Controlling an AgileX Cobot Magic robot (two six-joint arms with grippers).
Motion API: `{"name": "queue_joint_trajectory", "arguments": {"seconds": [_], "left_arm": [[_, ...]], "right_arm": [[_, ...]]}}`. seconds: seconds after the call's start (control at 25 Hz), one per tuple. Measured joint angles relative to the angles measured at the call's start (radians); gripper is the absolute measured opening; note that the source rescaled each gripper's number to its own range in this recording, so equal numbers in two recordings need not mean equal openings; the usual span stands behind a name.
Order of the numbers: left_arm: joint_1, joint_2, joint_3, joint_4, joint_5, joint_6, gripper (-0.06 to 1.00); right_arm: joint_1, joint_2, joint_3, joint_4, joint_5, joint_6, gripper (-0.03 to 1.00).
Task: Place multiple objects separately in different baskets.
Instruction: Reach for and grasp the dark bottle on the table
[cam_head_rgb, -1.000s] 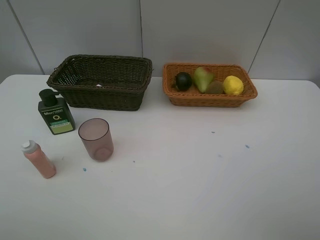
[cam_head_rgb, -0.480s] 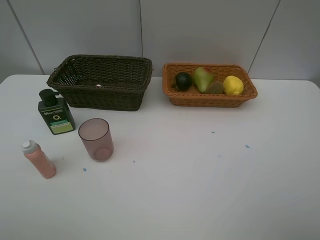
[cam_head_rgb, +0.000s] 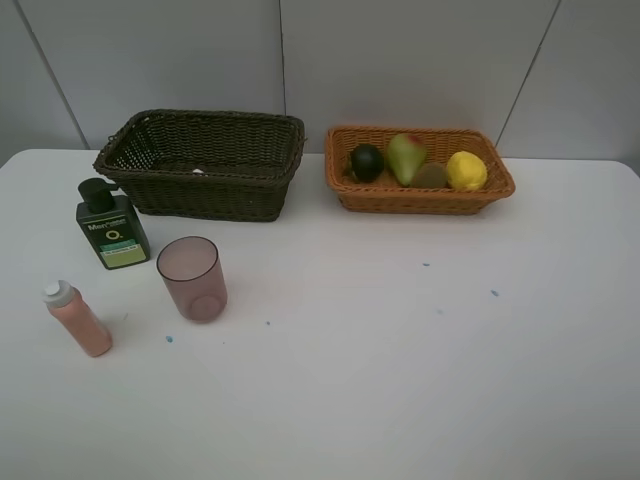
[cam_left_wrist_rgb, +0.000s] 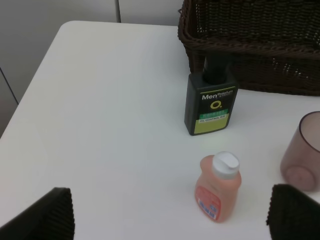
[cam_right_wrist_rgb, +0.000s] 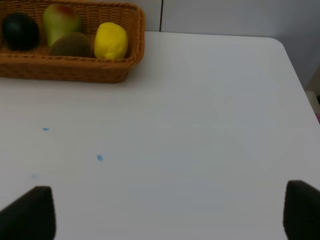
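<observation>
The light tan basket (cam_head_rgb: 420, 200) at the back right holds a dark green round fruit (cam_head_rgb: 367, 162), a pear (cam_head_rgb: 405, 157), a kiwi (cam_head_rgb: 431, 176) and a lemon (cam_head_rgb: 466, 170). In the dark brown basket (cam_head_rgb: 210, 198) a small white item (cam_head_rgb: 197, 171) shows. On the table in front of it stand a dark green bottle (cam_head_rgb: 112, 228), a pinkish cup (cam_head_rgb: 191, 278) and a pink white-capped bottle (cam_head_rgb: 77, 318). My left gripper (cam_left_wrist_rgb: 172, 215) hangs open above the table near the pink bottle (cam_left_wrist_rgb: 218, 190). My right gripper (cam_right_wrist_rgb: 166, 212) is open over bare table, well short of the tan basket (cam_right_wrist_rgb: 65, 70).
The white table (cam_head_rgb: 400, 350) carries a few small blue specks (cam_head_rgb: 494, 293). Grey wall panels rise behind the baskets. The table's rounded left edge (cam_left_wrist_rgb: 35, 70) and right edge (cam_right_wrist_rgb: 295, 70) show in the wrist views. Neither arm appears in the high view.
</observation>
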Motion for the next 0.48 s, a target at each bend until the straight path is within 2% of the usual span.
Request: {"name": "queue_joint_trajectory", "arguments": {"seconds": [0.48], "left_arm": [[0.0,0.0,0.0,0.0,0.0,0.0,1.0]], "right_arm": [[0.0,0.0,0.0,0.002,0.0,0.0,1.0]]}}
